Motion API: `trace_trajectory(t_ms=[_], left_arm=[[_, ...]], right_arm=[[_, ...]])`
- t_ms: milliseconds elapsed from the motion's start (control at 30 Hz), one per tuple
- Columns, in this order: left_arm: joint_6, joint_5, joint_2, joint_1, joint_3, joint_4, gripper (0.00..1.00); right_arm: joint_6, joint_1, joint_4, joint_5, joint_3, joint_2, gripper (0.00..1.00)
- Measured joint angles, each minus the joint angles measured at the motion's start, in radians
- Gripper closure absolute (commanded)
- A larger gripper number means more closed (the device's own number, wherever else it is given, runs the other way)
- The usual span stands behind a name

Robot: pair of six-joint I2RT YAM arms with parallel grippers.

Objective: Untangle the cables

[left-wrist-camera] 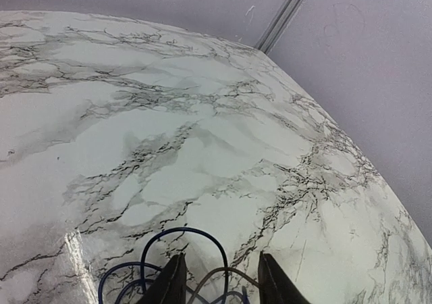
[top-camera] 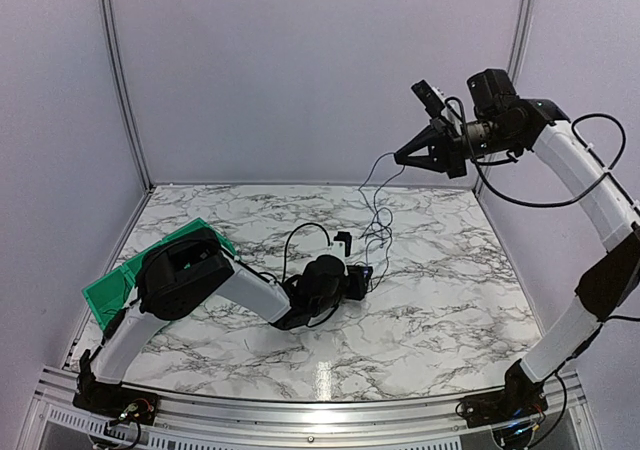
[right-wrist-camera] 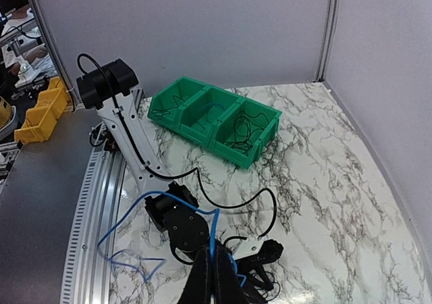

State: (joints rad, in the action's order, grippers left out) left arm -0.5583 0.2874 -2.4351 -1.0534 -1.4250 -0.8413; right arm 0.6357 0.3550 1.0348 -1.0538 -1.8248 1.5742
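The cables [top-camera: 376, 232] are thin dark strands rising from a small tangle at mid-table to my raised right gripper [top-camera: 398, 157]. The right wrist view has that gripper [right-wrist-camera: 216, 250] shut on a blue cable [right-wrist-camera: 179, 203], which loops away to the left over the rail. My left gripper [top-camera: 362, 276] lies low on the marble beside the tangle. Seen from the left wrist, its jaws [left-wrist-camera: 222, 257] stand apart, with blue cable loops [left-wrist-camera: 185, 231] and one dark strand [left-wrist-camera: 233, 270] lying between the fingers.
A green three-part bin [top-camera: 120, 285] sits at the table's left edge; one compartment holds black cables [right-wrist-camera: 239, 132]. Yellow bins [right-wrist-camera: 40, 111] stand off the table. Grey walls close in the back and right sides.
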Motion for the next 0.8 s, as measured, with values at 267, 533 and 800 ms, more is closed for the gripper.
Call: trace_trajectory(t_ms=[267,533,800], left_arm=[[-0.004,-0.017,-0.021,0.002,-0.011,-0.009,0.7],[-0.013,-0.03,-0.029,0.003,-0.016,-0.023,0.72],[-0.028,-0.043,-0.03,0.005,-0.014,-0.026,0.75]], right_arm=[[-0.055,-0.012,-0.068,0.026,-0.145,-0.055,1.0],[-0.115,-0.065,-0.138,0.047,-0.299,-0.035,1.0],[-0.189,-0.143,-0.233,0.128,-0.461,0.04,1.0]])
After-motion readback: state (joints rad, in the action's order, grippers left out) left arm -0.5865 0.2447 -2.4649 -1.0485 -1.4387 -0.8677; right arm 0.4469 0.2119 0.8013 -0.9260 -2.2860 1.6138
